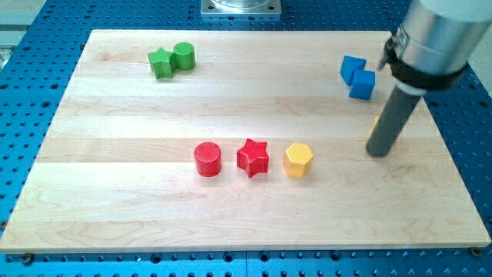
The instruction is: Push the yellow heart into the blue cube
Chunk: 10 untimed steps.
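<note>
My tip (378, 151) rests on the wooden board (138, 192) near the view's right edge, below and slightly right of the blue cube (362, 84); the arm carries only a straight dark rod, so there are no fingers to open or close, and nothing is gripped. A sliver of yellow (373, 123) shows at the rod's left edge just above the tip, touching or just behind the rod; it appears to be the yellow heart, but it is mostly hidden and its shape cannot be made out. That sliver lies below the blue cube, near it but apart. A second blue block (352, 68) touches the blue cube on its upper left. Well to the left of the blue cube and lower on the board stands a row of three: a yellow hexagon (298, 160), then a red star (253, 157) just beside it, then a red cylinder (207, 159), none of them touching. Far to the left of the blue cube, at about its height, a green cylinder (184, 55) touches a green star (161, 63) on its left.
</note>
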Tool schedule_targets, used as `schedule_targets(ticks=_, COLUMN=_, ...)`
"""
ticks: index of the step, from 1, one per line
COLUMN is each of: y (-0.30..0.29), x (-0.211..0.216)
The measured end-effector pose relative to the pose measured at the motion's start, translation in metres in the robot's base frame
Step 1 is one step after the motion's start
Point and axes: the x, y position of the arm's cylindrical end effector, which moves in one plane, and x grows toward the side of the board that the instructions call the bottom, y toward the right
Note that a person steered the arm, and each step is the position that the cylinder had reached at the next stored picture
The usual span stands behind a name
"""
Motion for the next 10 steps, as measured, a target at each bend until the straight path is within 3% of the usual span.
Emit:
schedule_targets(ticks=1, y=0.006, x=0.008)
schedule_targets(ticks=2, y=0.060, x=0.017)
schedule_targets(ticks=3, y=0.054, x=-0.038)
schedule_targets(ticks=4, y=0.029, x=-0.049)
schedule_targets(ticks=5, y=0.062, x=-0.002)
schedule_targets(ticks=6, y=0.001, x=-0.002)
schedule_targets(ticks=7, y=-0.014, x=-0.006)
schedule_targets(ticks=8, y=-0.008, x=-0.041)
schedule_targets(ticks=9, y=-0.016, x=-0.030)
schedule_targets(ticks=10, y=-0.024, x=0.061)
